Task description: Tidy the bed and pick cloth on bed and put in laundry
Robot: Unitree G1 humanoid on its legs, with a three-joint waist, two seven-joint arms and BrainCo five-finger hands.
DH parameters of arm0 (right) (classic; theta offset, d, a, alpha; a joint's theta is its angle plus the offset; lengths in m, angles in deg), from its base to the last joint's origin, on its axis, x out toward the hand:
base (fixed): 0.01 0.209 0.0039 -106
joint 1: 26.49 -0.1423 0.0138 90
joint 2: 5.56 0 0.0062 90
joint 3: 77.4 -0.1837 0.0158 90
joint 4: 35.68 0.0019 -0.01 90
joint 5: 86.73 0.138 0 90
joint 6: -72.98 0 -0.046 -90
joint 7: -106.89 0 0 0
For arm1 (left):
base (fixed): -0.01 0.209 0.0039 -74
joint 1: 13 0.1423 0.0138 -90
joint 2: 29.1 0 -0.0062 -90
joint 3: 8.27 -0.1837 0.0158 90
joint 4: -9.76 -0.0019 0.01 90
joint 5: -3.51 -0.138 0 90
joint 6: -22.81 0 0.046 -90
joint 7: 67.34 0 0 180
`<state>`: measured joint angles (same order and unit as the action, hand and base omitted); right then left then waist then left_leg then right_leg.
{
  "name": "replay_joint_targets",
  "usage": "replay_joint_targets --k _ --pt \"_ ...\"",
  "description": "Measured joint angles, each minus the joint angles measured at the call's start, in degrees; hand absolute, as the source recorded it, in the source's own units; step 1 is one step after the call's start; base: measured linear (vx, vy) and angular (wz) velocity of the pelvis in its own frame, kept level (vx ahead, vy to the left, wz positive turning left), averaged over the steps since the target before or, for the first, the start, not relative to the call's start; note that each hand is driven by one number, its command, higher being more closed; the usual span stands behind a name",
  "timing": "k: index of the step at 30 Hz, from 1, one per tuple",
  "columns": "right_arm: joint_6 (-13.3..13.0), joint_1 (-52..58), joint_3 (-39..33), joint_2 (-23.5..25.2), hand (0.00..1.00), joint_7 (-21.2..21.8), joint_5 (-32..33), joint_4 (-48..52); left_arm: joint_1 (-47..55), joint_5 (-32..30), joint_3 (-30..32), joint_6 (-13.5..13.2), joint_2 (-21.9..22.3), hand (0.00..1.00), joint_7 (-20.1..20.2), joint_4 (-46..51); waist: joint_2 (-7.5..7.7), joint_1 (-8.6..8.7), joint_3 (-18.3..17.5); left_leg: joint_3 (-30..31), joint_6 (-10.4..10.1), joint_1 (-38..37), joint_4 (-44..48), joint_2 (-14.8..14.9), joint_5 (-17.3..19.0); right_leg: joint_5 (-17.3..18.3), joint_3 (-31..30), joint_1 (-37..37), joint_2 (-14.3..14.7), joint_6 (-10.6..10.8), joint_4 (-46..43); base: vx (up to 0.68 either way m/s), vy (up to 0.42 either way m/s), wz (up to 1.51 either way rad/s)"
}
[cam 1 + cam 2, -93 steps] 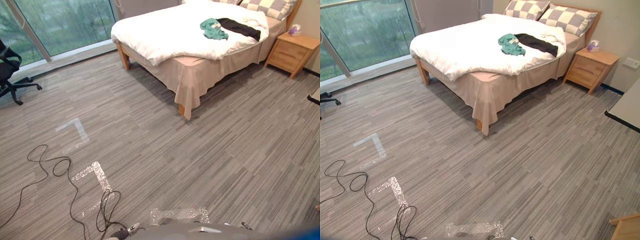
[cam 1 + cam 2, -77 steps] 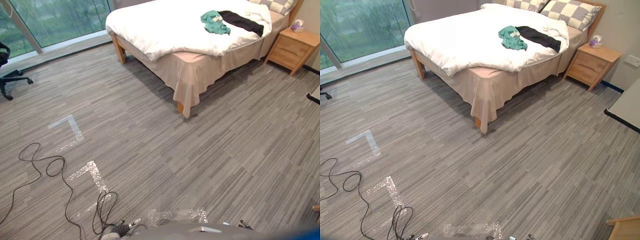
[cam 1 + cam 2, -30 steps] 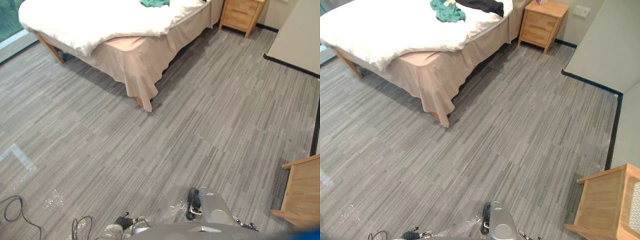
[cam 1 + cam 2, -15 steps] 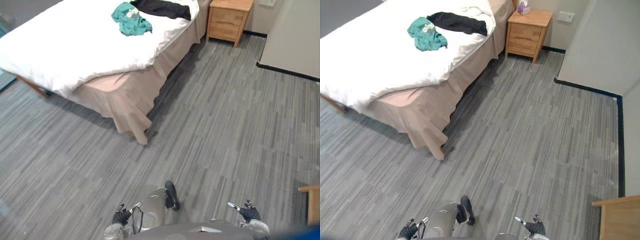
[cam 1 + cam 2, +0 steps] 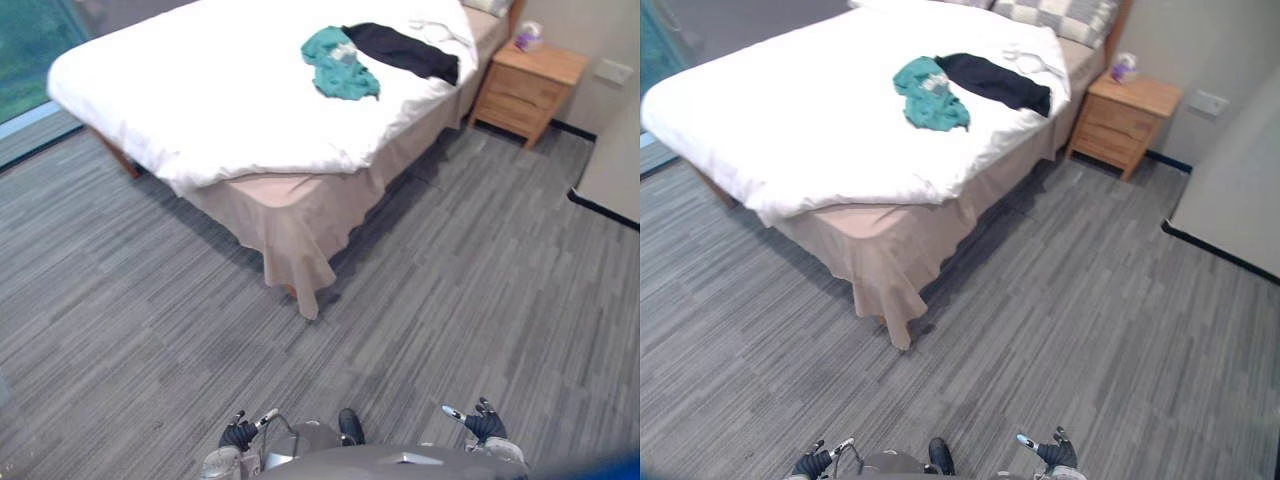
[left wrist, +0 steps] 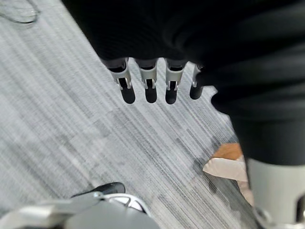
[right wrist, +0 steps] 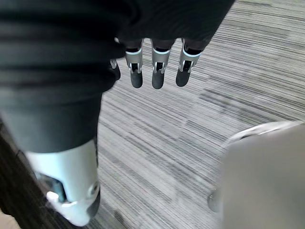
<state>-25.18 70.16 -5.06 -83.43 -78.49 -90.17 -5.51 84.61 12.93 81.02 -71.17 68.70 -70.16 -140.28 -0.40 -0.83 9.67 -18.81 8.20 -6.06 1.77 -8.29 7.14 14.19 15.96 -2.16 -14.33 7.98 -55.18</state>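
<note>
Two cloths, teal cloth (image 5: 341,63) and black cloth (image 5: 404,50), lying together on bed (image 5: 200,100); we are holding left hand (image 6: 148,83), right hand (image 7: 157,71) straight-fingered, empty, above floor (image 5: 480,260).

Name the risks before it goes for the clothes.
The teal cloth and black cloth lie far up the bed, so reaching from this corner may mean overleaning. The bed skirt drapes to the floor and could snag a step. The cloths touch; grabbing one may drag the other.
</note>
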Motion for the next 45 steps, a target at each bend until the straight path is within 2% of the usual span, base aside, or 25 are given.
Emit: replay_joint_targets --k 1,3,4,5,8,10,14,15,16,17,18,20,22,24,25,26,27,28,32,35,38,39,42,44,45 --pt "0.08 0.04 0.07 -0.13 0.0 0.09 0.72 -0.01 -0.43 0.15 -1.43 0.03 -0.33 0.0 0.16 -0.04 -0.26 0.43 0.14 2.91 0.0 -1.47 -0.46 -0.04 -0.01 2.1 0.13 -3.31 0.17 -0.17 2.57 0.2 0.02 1.2" --pt "0.26 0.63 0.08 -0.03 0.0 0.08 2.34 -0.75 -1.56 0.46 -1.59 0.12 -0.39 0.0 0.77 -0.08 -0.69 1.41 0.42 7.32 -0.02 -3.35 -0.7 -0.08 0.0 2.67 -0.23 -6.41 0.56 -0.29 8.9 0.24 -0.009 1.34" --pt "0.17 1.12 -0.03 0.4 0.0 0.1 3.97 -1.05 -2.3 0.63 -1.56 0.11 -0.42 0.0 1.49 -0.08 -0.2 1.65 0.42 10.61 -0.07 -5.12 -0.87 -0.05 0.03 2.51 -1.7 -8.16 1.65 -0.11 15.43 0.29 -0.038 1.31" --pt "0.09 1.76 -0.02 0.74 0.0 0.14 5.09 -1.45 -2.63 0.52 -1.51 0.05 -0.57 0.0 2.14 -0.09 -0.03 1.71 0.38 13.3 -0.29 -5.97 -1.01 0.09 0.15 1.1 -3.9 -9.42 2.54 -0.29 21.98 0.29 -0.039 1.29" --pt "-1.16 2.07 -0.08 1.16 0.0 0.63 6.11 -1.95 -2.29 -0.16 -0.94 -0.52 -0.5 0.0 2.69 -0.11 0.33 1.45 0.47 16.84 -1.52 -8.62 -1.73 0.6 0.89 -3.83 -6.43 -11.21 3.98 -1.45 30.59 0.31 -0.057 0.85" --pt "-2.89 2.22 0.31 1.47 0.0 1.3 5.94 -1.99 -1.03 -1.32 1.69 -1.49 0.33 0.0 2.69 -0.09 0.41 1.48 0.45 18.01 -4.69 -11.33 -1.52 1.61 2.8 -8.16 -6.45 -12.13 5.94 -3.72 34.05 0.43 -0.116 0.58" --pt "-3.51 2.03 3.39 1.11 0.0 1.54 5.71 -1.92 0.51 -1.82 4.02 -2.09 0.63 0.0 2.44 0.13 1.26 1.62 0.13 17.58 -9.94 -13.95 1.08 2.53 6.79 -11.71 -4.93 -11.08 9.3 -9.02 35.02 0.43 -0.174 0.34" --pt "-2.96 1.87 4.17 -0.63 0.0 2.08 4.98 -1.99 0.55 -1.96 4.4 -2.09 2.11 0.0 2.24 0.16 -0.34 1.89 0.31 16.86 -10.17 -13.12 5.59 4.55 9.09 -10.19 -3.79 -10.08 10.91 -10.31 34.28 0.42 -0.206 0.04" --pt "-2.58 1.69 4.59 -0.89 0.0 2.08 4.45 -2.02 0.63 -1.99 4.83 -2.27 2.29 0.0 2.27 0.19 -0.53 1.68 0.24 16.21 -10.62 -11.93 8.34 4.95 9.47 -9.38 -3.92 -9.75 11.38 -10.74 34.57 0.4 -0.205 -0.11" --pt "-1.41 1.19 5.38 -1.48 0.0 2.26 3.19 -1.93 0.74 -1.96 5.76 -2.9 2.75 0.0 2.3 0.25 -1.05 1.54 0.09 14.59 -11.49 -6.53 21.01 6.54 10.51 -8.45 -3.8 -7.58 12.43 -11.35 36.66 0.32 -0.157 -0.07" --pt "-1.09 1.04 5.62 -1.65 0.0 2.26 3.15 -1.91 0.74 -1.97 5.83 -3.2 2.83 0.0 2.33 0.25 -1.24 1.56 0.11 14.13 -11.48 -4.35 26.12 7.38 10.65 -8.15 -3.89 -6.61 12.9 -11.78 37.42 0.42 -0.21 -0.04" --pt "0.57 0.58 7.15 -3.01 0.0 2.35 2.76 -2.03 0.68 -2.32 6.49 -4.72 3.42 0.0 2.38 0.25 -2.8 1.34 0.97 10.68 -10.12 5.38 49.32 14.69 12.19 -6.18 -3.94 -0.87 16.19 -12.86 40.45 0.44 -0.204 -0.08" --pt "1.61 0.1 7.38 -3.17 0.0 2.36 0.93 -2.74 0.57 -3.97 6.25 -5.63 3.18 0.0 2.37 0.28 -2.38 0.81 1.63 9.48 -10.13 8.1 50.67 17.21 12.92 -5.71 -4.17 3.62 16.24 -13.07 42.6 0.33 -0.11 -0.19" --pt "2.36 -0.18 7.37 -3.3 0.0 2.51 0.62 -3.01 0.4 -4.47 5.45 -5.97 2.94 0.0 2.34 0.3 -2.28 0.7 1.67 8.6 -10.43 9.27 43.0 17.15 13.59 -5.83 -4.83 6.91 15.35 -12.78 45.51 0.34 -0.042 -0.22" --pt "2.83 -0.15 7.35 -3.25 0.0 2.6 0.36 -3.06 0.35 -4.54 5.15 -6.48 2.81 0.0 2.25 0.3 -2.02 0.36 1.64 8.18 -11.24 9.09 31.16 15.89 13.12 -5.82 -5.78 8.45 13.95 -11.65 47.22 0.25 0.072 -0.31" --pt "2.98 -0.02 7.36 -3.39 0.0 2.69 0.38 -3.06 0.28 -4.61 4.83 -6.53 2.84 0.0 2.22 0.25 -2.18 0.52 1.56 8.42 -11.79 9.05 20.1 15.31 9.43 -5.68 -6.06 8.86 13.3 -10.48 48.25 0.24 0.093 -0.29" --pt "3.04 0.02 7.34 -3.53 0.0 2.7 0.38 -3.07 0.17 -4.68 4.65 -6.52 2.92 0.0 2.22 0.23 -2.5 0.59 1.53 8.39 -11.95 9.16 16.92 15.32 6.88 -5.65 -6.2 8.88 13.32 -10.07 48.5 0.25 0.131 -0.25" --pt "3.24 0.14 7.26 -3.71 0.0 2.63 0.44 -3.28 -0.35 -5.09 4.2 -6.56 2.89 0.0 2.18 0.15 -2.83 0.51 1.53 8.21 -11.27 8.96 13.45 15.82 -0.17 -5.37 -6.88 9.19 13.39 -8.99 49.13 0.28 0.15 -0.14" --pt "3.03 0.76 6.92 -1.5 0.0 2.51 1.28 -3.74 -1.37 -5.48 2.04 -4.77 -0.39 0.0 2.11 -0.07 1.07 0.54 0.32 6.69 -10.36 4.13 2.55 11.2 -3.72 -5.57 -6.84 10.03 9.87 -6.09 51.62 0.24 0.119 -0.03" --pt "2.72 1.07 6.73 -1.15 0.0 2.46 1.6 -3.73 -1.82 -4.83 0.61 -3.19 -0.92 0.0 1.56 -1.21 1.44 1.21 0.35 6.74 -10.23 0.31 -2.34 9.78 -5.08 -5.46 -5.73 12.09 8.96 -5.03 52.25 0.18 0.063 0.09" --pt "2.66 1.1 6.08 -0.69 0.0 2.37 1.61 -3.76 -1.79 0.99 0.22 -0.44 -0.91 0.0 0.84 -2.14 1.34 1.29 0.26 6.84 -10.24 -2.16 -3.85 9.05 -5.09 -5.2 -5.57 14.05 8.34 -3.85 52.27 0.14 0.01 0.05" --pt "2.67 1.08 5.11 -0.62 0.0 2.37 1.83 -4.19 -1.4 10.67 0.65 0.72 -0.66 0.0 -1.67 -2.58 1.29 1.25 0.26 7.04 -10.6 -2.94 -5.05 9.02 -5.33 -5.26 -4.03 14.68 8.38 -3.65 52.28 0.13 -0.05 0.14" --pt "2.75 0.97 4.17 -0.63 0.0 2.4 2.11 -4.73 -1.32 20.6 4.42 0.5 0.52 0.0 -5.4 -4.47 1.36 1.28 0.08 8.06 -10.68 -3.09 -6.7 9.02 -6.29 -5.27 -2.55 14.66 8.59 -3.65 52.28 0.07 -0.059 0.25" --pt "2.83 0.97 3.48 -0.63 0.0 2.49 2.09 -5.12 -1.18 25.21 8.09 -0.49 1.44 0.0 -7.64 -4.46 1.58 1.24 -0.06 8.42 -10.84 -3.07 -7.23 9.03 -6.86 -5.28 -2.36 14.72 8.64 -3.65 52.21 0.02 -0.047 0.17" --pt "2.98 0.95 3.47 -0.63 0.0 2.71 2.1 -5.25 -1.08 28.59 10.98 -2.2 1.38 0.0 -9.58 -4.35 1.73 1.1 -0.15 8.46 -10.8 -3.06 -7.23 9.07 -6.94 -5.28 -2.28 14.79 8.68 -3.65 52.21 0.0 -0.041 0.06"
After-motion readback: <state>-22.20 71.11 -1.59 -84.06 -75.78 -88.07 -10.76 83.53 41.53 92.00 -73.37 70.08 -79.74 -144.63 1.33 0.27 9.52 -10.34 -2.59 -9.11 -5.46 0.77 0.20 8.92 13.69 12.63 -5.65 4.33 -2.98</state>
